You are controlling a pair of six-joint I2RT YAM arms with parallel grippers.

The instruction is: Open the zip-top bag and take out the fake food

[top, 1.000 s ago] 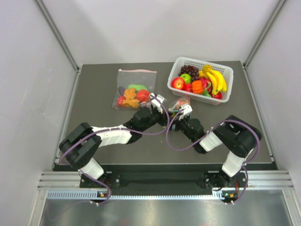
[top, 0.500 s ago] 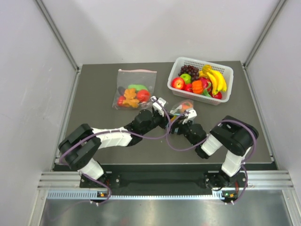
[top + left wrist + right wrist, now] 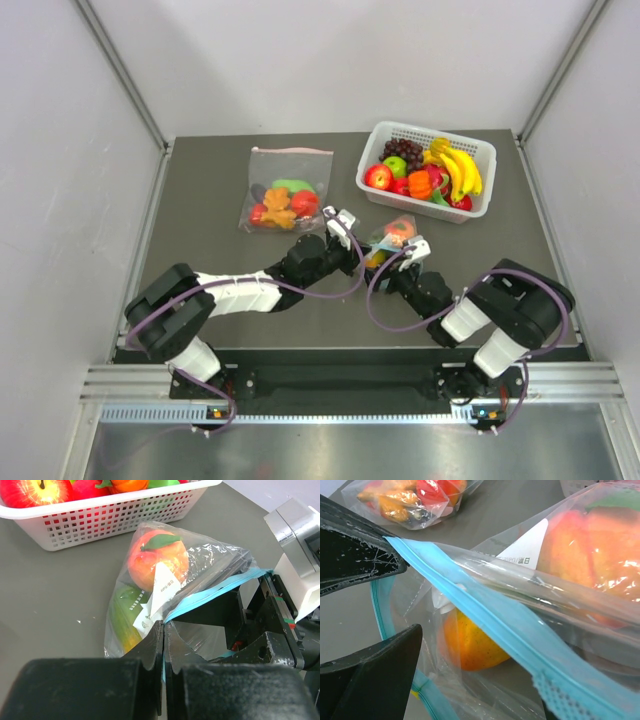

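Note:
The zip-top bag lies mid-table between my two grippers, its teal-blue zip strip pulled taut. Inside it are the fake food pieces: a peach-red one and a green-and-yellow one. My left gripper is shut on one end of the zip strip. My right gripper is at the bag's mouth. Its fingers are spread wide, and the strip runs across between them. The mouth gapes a little beside the right gripper.
A white basket of bananas, grapes and apples stands at the back right and shows in the left wrist view. A larger clear bag with a pink-red strip lies back left, and also shows in the right wrist view. Walls flank the table.
My right gripper has moved right and toward the near edge, and the bag has stretched and shifted right with it. My left gripper has barely moved.

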